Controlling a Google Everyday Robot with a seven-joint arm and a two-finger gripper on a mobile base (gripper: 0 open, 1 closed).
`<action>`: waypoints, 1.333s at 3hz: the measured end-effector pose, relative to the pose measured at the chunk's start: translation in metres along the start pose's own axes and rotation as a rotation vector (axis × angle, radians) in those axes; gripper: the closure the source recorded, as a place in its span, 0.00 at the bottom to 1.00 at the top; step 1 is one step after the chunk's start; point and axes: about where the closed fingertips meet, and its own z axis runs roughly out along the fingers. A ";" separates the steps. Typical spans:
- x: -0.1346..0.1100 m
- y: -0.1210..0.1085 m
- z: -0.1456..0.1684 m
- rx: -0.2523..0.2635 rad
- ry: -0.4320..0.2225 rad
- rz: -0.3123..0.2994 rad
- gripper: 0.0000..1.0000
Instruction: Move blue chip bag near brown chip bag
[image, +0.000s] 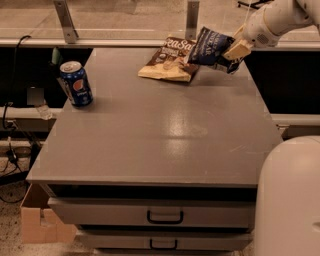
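Note:
The blue chip bag (209, 49), dark navy with white lettering, hangs tilted in the air above the back right part of the table. My gripper (235, 52) is opening at its right end, reaching in from the upper right. The brown chip bag (170, 61) with "Sea Salt" lettering lies flat on the table just left of the blue bag; the blue bag's left edge overlaps its right side in the view.
A blue soda can (76, 83) stands upright near the table's left edge. The grey table (160, 135) has drawers with handles (165, 217) in front. A white robot part (290, 200) fills the lower right. A cardboard box (40, 220) sits on the floor at left.

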 end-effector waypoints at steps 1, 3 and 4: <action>-0.006 0.003 0.011 -0.022 -0.005 -0.002 0.14; -0.020 0.011 0.008 -0.045 -0.019 0.005 0.00; -0.017 0.030 -0.026 -0.061 -0.045 0.021 0.00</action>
